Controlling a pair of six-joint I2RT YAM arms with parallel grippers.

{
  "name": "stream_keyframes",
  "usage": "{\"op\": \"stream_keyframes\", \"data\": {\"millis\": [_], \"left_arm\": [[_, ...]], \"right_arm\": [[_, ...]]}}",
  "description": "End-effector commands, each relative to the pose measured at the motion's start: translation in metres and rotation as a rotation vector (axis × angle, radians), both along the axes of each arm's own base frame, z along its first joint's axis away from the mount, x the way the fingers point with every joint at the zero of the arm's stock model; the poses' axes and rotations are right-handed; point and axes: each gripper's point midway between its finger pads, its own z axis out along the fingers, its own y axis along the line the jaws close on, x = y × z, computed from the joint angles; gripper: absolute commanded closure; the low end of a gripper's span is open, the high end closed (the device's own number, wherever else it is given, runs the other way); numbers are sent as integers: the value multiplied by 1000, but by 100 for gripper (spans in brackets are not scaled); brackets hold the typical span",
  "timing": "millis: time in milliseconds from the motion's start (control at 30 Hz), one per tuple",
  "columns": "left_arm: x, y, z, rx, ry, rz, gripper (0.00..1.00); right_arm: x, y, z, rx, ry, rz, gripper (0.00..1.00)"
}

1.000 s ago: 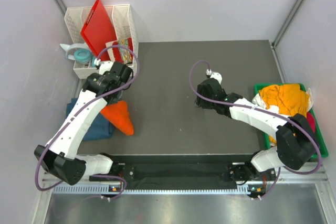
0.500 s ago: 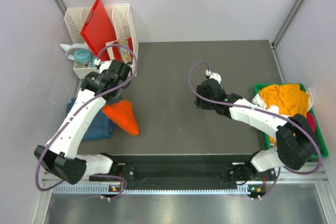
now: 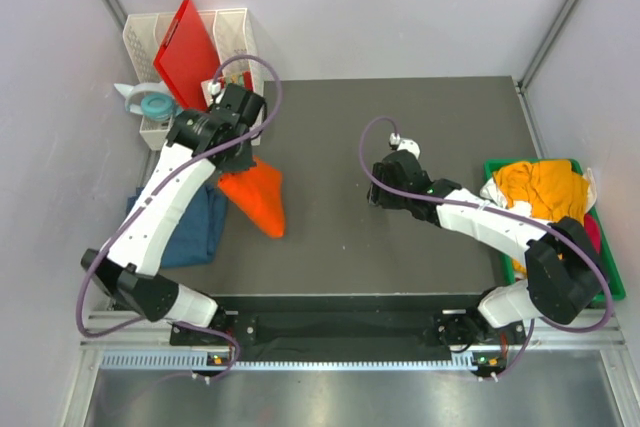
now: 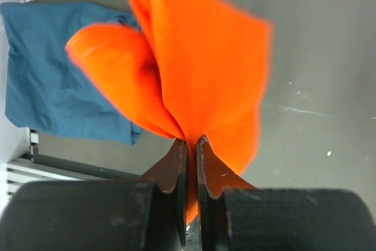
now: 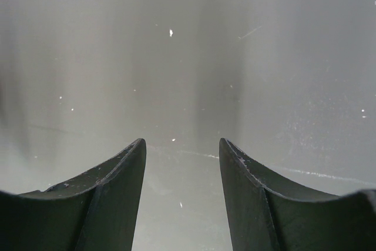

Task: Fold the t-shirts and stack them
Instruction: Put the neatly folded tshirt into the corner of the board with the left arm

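Worktop [image 3: 420, 127] first: from above I see a dark grey matte sheet, and the right wrist view shows it flecked with small white specks and a few faint scratches. Pale, plain walls close it in at the back and on both sides, with a metal strut running up each far corner. Along the near edge a ribbed metal rail [image 3: 350, 359] carries the two arm bases.

My left pincer [image 4: 189, 143] is pressed together on a bunched fold of the orange t-shirt [image 4: 205, 69], which hangs from it in a cone over the left part of the sheet. I cannot tell whether its lower tip touches the surface. Just beside it, at the left edge, the teal-blue t-shirt [image 3: 195, 232] lies folded and flat, partly under the left arm. My right pincer [image 5: 181, 142] is spread, with only the grey sheet showing between its fingers, and it sits over the sheet near the middle.

At the right edge a green tray [image 3: 612, 277] holds a heap: a mustard-yellow t-shirt [image 3: 540, 187] on top, with a bit of pink cloth [image 3: 593, 229] and a white scrap [image 3: 590, 182] showing beside it. At the far left corner a white slotted rack [image 3: 240, 32] stands on the sheet, with a red board [image 3: 185, 47] leaning in it.
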Motion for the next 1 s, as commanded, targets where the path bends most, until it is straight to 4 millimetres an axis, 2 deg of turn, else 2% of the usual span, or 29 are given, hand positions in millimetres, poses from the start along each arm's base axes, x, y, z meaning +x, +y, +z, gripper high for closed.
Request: {"op": "stream_keyframes", "data": {"millis": [0, 133, 267, 367, 533, 600, 800, 967], "left_arm": [[17, -10, -18, 39, 47, -54, 100], [10, -2, -47, 73, 143, -23, 100], [-11, 31, -68, 83, 220, 91, 100], [-25, 60, -72, 142, 235, 192, 100], [-36, 92, -67, 196, 207, 317, 100], [-37, 105, -58, 219, 182, 370, 100], [-31, 130, -35, 229, 108, 511, 100], [-14, 138, -45, 208, 120, 561, 100]], "right_arm": [[4, 16, 10, 52, -39, 26, 47], [3, 13, 11, 46, -46, 26, 47], [-2, 11, 6, 51, -43, 27, 47], [-3, 12, 3, 55, -36, 31, 47], [-5, 14, -2, 63, -26, 44, 47], [-5, 17, 0, 68, -25, 55, 47], [-7, 16, 2, 66, -30, 66, 47], [-9, 17, 5, 83, -35, 71, 47]]}}
